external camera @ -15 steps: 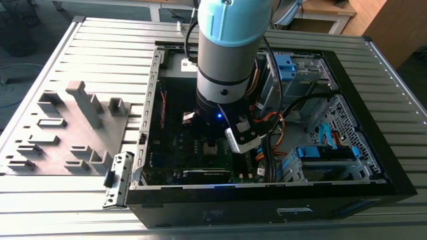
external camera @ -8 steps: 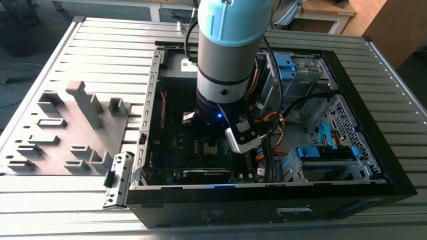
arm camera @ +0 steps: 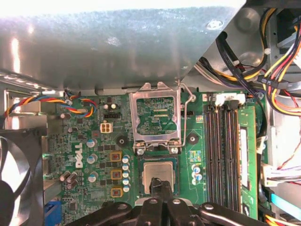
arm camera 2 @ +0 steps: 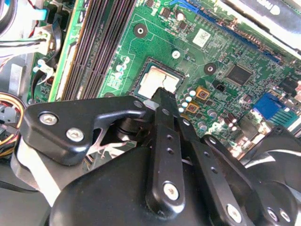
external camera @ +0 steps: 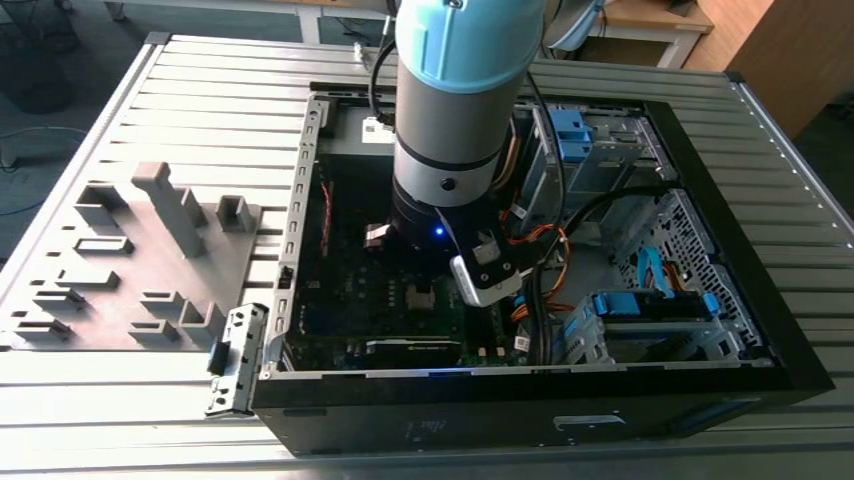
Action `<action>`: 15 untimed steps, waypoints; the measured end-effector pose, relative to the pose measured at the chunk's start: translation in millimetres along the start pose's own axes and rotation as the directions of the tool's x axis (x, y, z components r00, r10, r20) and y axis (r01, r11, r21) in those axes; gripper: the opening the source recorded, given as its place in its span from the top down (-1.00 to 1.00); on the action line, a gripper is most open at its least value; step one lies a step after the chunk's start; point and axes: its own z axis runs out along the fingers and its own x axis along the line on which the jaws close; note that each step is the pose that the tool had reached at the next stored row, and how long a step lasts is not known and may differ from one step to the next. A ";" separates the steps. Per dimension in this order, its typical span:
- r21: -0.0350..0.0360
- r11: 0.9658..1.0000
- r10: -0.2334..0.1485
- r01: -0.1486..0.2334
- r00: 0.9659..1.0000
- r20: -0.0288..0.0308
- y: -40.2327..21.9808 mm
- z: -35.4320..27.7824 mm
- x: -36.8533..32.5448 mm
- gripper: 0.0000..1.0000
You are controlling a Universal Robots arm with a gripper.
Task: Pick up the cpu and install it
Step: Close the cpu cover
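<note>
Arm (external camera: 461,90): one thick link, light-blue cap over grey sleeve, near-vertical from upper centre of exterior view down to frame middle. Wrist (external camera: 434,215): black, small blue light lit. Black-and-silver bracket (external camera: 487,278) juts from wrist toward exterior view's right. Gripper (arm camera 2: 162,93): in both wrist views, two black fingers (arm camera 2: 162,136) pressed together at tips, no gap between. Black linkage bars (arm camera: 214,212) splay outward behind fingers.
</note>
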 end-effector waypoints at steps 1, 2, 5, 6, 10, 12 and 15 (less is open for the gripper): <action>0.000 1.000 0.000 0.000 1.000 0.000 0.0 -0.5 0.0 0.79; 0.000 1.000 0.000 0.000 1.000 0.000 0.0 -1.7 0.0 0.79; -0.001 1.000 0.000 0.000 1.000 0.000 0.1 -2.3 0.0 0.79; -0.001 1.000 0.000 0.000 1.000 0.000 0.1 -2.3 0.0 0.79; -0.001 1.000 0.000 0.000 1.000 0.000 0.1 -2.6 0.0 0.79; -0.001 1.000 0.000 0.000 1.000 0.000 0.1 -4.3 0.0 0.79; -0.001 1.000 0.000 0.000 1.000 0.000 0.2 -5.7 0.0 0.79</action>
